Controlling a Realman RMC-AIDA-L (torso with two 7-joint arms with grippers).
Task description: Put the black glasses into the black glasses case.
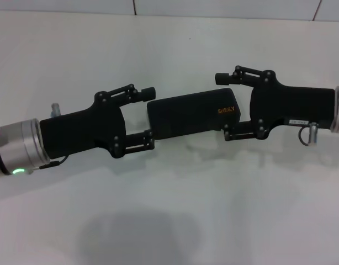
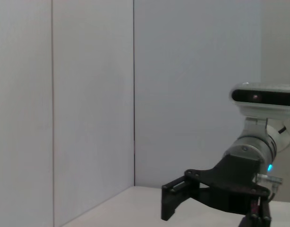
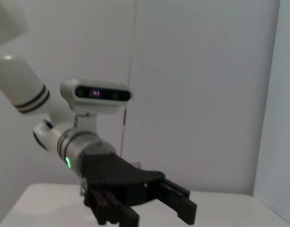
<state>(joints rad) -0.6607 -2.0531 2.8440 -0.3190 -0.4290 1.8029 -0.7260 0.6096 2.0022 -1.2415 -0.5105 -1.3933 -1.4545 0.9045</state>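
The black glasses case (image 1: pixel 189 117) has a matt black shell, smooth, with small orange printed lettering near one end. The left end effector (image 1: pixel 149 116) and the right end effector (image 1: pixel 220 103) are matt black, plastic-looking, with small dark screw heads at the finger links. Behind each sits a brushed silver metal wrist ring (image 1: pixel 27 144). The table (image 1: pixel 175 210) is smooth white with a faint sheen.

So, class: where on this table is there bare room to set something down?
The broad white table in front of both arms is free, as is the strip behind them to the wall. The centre is crowded: left pincer and right pincer flank the closed black glasses case.
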